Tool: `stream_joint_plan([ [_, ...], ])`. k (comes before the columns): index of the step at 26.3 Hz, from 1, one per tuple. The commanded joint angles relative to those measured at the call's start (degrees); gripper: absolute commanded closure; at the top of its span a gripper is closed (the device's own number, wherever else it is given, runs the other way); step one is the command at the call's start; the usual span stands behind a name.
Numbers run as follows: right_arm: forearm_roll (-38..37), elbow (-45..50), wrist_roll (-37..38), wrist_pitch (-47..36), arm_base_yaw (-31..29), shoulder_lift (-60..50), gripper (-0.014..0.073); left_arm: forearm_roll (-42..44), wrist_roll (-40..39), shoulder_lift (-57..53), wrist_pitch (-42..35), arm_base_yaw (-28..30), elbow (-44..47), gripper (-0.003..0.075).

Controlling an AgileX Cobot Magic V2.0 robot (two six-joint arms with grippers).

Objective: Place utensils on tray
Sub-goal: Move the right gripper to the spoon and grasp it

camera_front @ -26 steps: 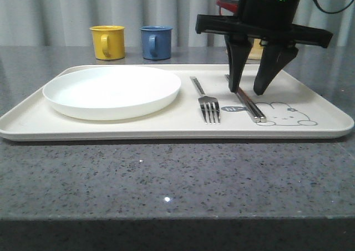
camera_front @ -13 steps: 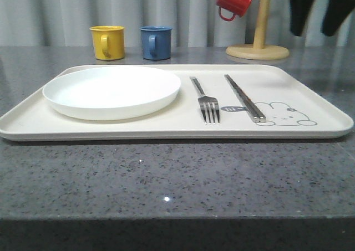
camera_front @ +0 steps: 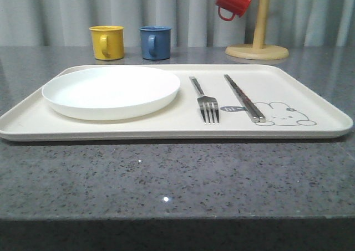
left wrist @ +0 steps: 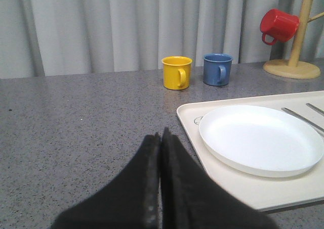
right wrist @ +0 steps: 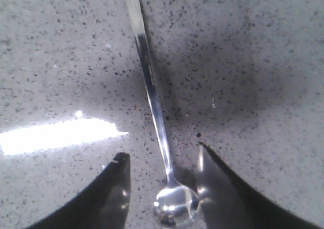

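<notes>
Spoon (right wrist: 157, 112) between right end effector (right wrist: 164, 161) fingers

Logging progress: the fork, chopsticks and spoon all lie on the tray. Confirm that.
Not quite. The fork and chopsticks lie on the tray, but the spoon lies on the grey countertop, between the open right claw's fingers, as the right wrist view shows.
</notes>
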Motion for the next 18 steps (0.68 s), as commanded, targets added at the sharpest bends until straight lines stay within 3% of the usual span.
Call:
stream_joint_plan([
  [1,-0.17,-1.18,-1.27,1.46,-0.33,-0.52,0.0262,-0.76,-0.67,0.45,-4.43,0.21,-1.45,0.0739],
  [11,0.95,-1.24,-1.32,0.38,-0.33,5.24,0.028,-0.76,-0.67,0.45,-4.43,0.21,-1.45,0.0739],
  [18,1.15,-1.35,-1.23,2.01,-0.33,4.97,0.056,-0.76,-0.67,0.45,-4.43,0.21,-1.45,0.0739],
])
